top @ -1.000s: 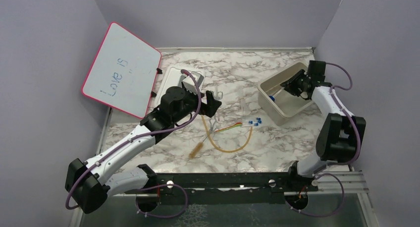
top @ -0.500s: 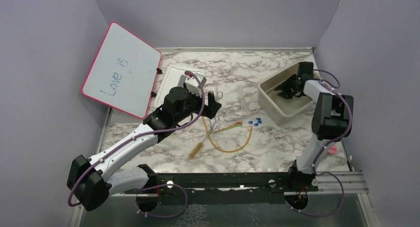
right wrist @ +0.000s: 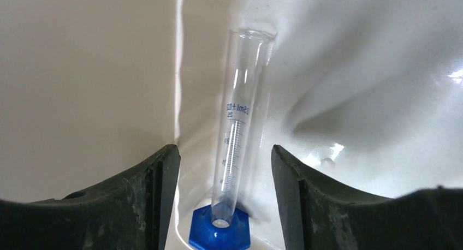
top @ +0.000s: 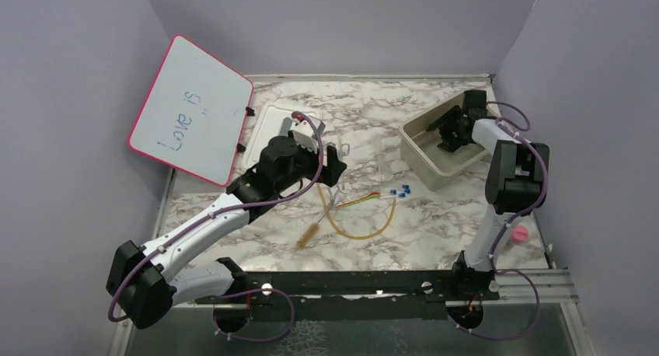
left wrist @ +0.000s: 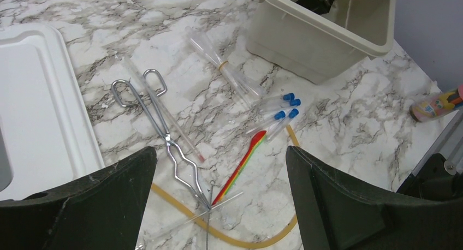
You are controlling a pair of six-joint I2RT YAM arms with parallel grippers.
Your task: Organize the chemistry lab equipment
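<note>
Silver tongs lie on the marble table beside a red-yellow-green stick and several blue-capped test tubes. An amber rubber tube loops below them, and a wire brush lies to its left. My left gripper hovers open above the tongs and stick, holding nothing. My right gripper is down inside the beige bin, open. A glass graduated cylinder with a blue base lies between its fingers, with a gap on each side.
A white tray sits left of the loose items, and a pink-framed whiteboard leans at the back left. Banded clear tubes lie near the bin. A small pink bottle stands at the right edge. Purple walls enclose the table.
My right gripper has dipped into the bin and opened, letting go of the graduated cylinder. The left arm has hardly moved, still open.
</note>
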